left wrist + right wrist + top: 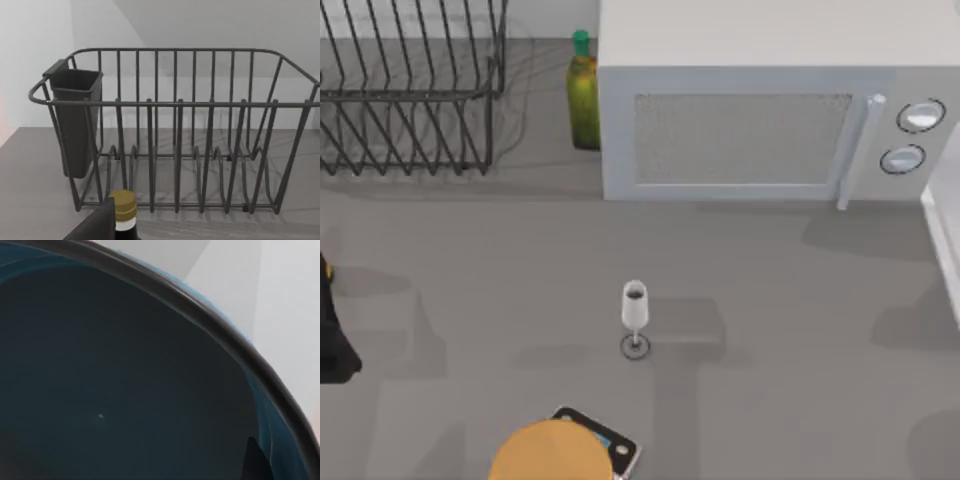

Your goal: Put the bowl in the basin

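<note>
The bowl (125,380) sits very close in the right wrist view, with a glossy dark teal-blue inside and a dark rim (210,320) curving across. A small dark sliver (255,460) of my right gripper pokes in at its edge. A white raised edge (942,230) juts in at the table's far right in the top view; whether it is the basin I cannot tell. My left arm (332,340) is parked at the table's left edge.
A wire dish rack (410,90) with a dark cutlery cup (75,120) stands back left. Beside it are a green bottle (583,95) and a microwave (760,110). A wine glass (634,315) stands mid-table. A tan-orange disc (550,452) lies on a scale (620,445) at the front. A gold-capped bottle (122,210) is near the left wrist.
</note>
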Action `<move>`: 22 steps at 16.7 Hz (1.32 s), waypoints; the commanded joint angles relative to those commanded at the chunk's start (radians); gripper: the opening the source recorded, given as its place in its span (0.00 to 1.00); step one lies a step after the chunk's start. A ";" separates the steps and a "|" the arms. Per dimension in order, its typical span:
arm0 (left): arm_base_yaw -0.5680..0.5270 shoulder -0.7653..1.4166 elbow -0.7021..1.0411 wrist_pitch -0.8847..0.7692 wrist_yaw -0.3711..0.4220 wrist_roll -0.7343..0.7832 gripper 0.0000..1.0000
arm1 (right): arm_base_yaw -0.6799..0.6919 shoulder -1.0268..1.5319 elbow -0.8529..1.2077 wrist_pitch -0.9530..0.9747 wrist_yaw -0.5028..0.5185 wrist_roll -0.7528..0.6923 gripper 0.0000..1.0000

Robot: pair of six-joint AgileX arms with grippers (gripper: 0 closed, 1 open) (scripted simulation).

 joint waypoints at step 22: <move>0.000 0.000 0.000 0.000 0.000 0.000 1.00 | 0.003 0.496 -0.084 0.596 0.017 -0.003 0.53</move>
